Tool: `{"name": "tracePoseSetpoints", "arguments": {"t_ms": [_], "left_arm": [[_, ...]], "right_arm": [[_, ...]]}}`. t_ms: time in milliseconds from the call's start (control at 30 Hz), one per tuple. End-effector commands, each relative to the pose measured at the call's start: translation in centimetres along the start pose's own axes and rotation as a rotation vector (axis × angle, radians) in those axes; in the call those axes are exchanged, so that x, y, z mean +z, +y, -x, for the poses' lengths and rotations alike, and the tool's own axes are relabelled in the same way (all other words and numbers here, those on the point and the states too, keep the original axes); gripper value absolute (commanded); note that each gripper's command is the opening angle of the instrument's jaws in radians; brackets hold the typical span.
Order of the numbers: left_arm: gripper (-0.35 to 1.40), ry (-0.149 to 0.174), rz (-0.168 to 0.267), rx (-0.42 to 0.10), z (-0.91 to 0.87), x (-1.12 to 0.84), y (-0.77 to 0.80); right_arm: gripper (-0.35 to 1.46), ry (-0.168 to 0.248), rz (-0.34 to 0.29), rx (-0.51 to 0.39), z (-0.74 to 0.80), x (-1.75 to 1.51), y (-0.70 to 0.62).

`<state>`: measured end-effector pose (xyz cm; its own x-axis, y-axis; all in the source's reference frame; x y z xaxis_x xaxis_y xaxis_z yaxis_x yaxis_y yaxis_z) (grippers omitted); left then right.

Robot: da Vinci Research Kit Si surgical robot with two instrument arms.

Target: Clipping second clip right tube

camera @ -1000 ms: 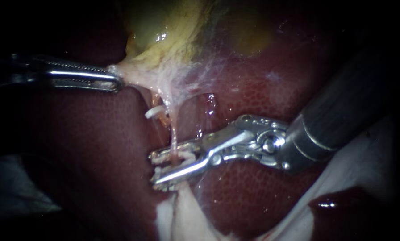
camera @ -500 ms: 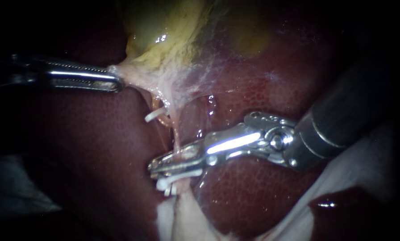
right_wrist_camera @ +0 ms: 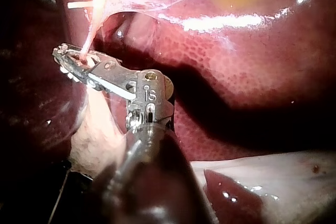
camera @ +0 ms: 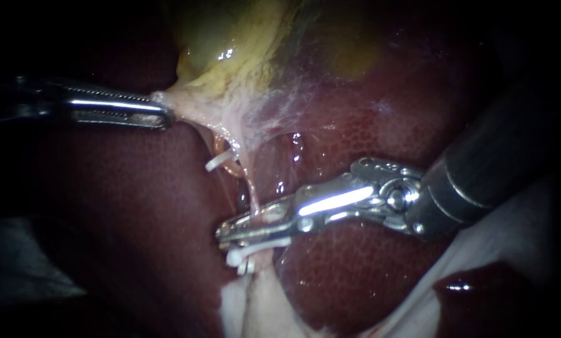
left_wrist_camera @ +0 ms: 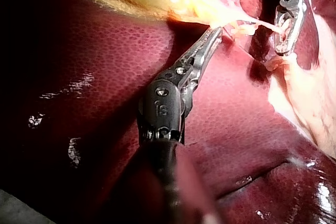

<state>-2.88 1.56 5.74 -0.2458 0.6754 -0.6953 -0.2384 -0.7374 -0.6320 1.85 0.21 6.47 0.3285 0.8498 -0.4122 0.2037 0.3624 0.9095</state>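
My right instrument (camera: 222, 233) comes in from the right, and its jaws lie together across the thin pale right tube (camera: 248, 191). They are shut on a white clip (camera: 243, 255), whose ends poke out just under the jaws. Another white clip (camera: 218, 163) sits higher up, beside an orange tube (camera: 230, 169). My left instrument (camera: 165, 112) is shut on pale tissue at the neck of the yellow gallbladder (camera: 230, 44) and holds it taut. In the right wrist view the tube enters the right instrument (right_wrist_camera: 64, 56) near its jaw tips. The left instrument (left_wrist_camera: 216, 31) grips the stretched tissue.
Dark red liver (camera: 368, 125) surrounds the tubes on both sides. Pale fatty tissue (camera: 255, 307) hangs below the jaws. A white sheet (camera: 512, 219) lies at the lower right, with a dark wet lobe (camera: 481, 288) on it.
The right instrument's jaws were open around the tube and clip; they have closed on it and shifted slightly right. The left instrument has not moved.
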Motion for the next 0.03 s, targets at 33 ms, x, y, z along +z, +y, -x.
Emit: {"name": "tracePoseSetpoints", "arguments": {"t_ms": [33], "left_arm": [[-0.35,0.0,0.0,0.0,0.0,0.0,0.0]], "right_arm": [[-0.35,0.0,0.0,0.0,0.0,0.01,0.0]]}}
